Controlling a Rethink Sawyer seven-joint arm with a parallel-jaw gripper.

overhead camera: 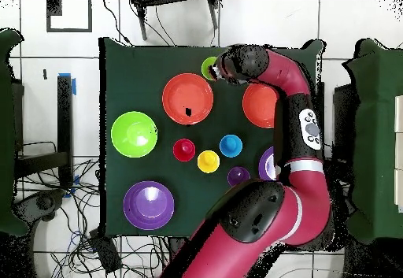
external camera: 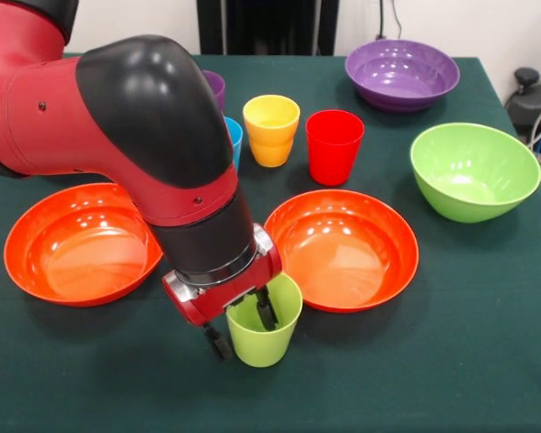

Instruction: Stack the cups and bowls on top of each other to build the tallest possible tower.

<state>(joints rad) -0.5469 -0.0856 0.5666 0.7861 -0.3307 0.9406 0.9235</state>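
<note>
My gripper (external camera: 242, 327) (overhead camera: 219, 68) is open and straddles the left rim of the upright light green cup (external camera: 264, 323) (overhead camera: 208, 68), one finger inside and one outside. The cup stands on the green cloth between two orange bowls (external camera: 81, 244) (external camera: 341, 248). Behind them stand the yellow cup (external camera: 270, 129) and red cup (external camera: 334, 144); my arm half hides the blue cup (external camera: 234, 140) and purple cup (external camera: 215, 88). A light green bowl (external camera: 473, 171) and a purple bowl (external camera: 401, 72) sit at the right. A second purple bowl (overhead camera: 268, 163) peeks from under my arm. No tower shows.
The arm's black elbow (external camera: 153, 108) looms over the left half of the table. In the overhead view the table's edge (overhead camera: 236, 45) lies just beyond the light green cup. Cables and chairs surround the table.
</note>
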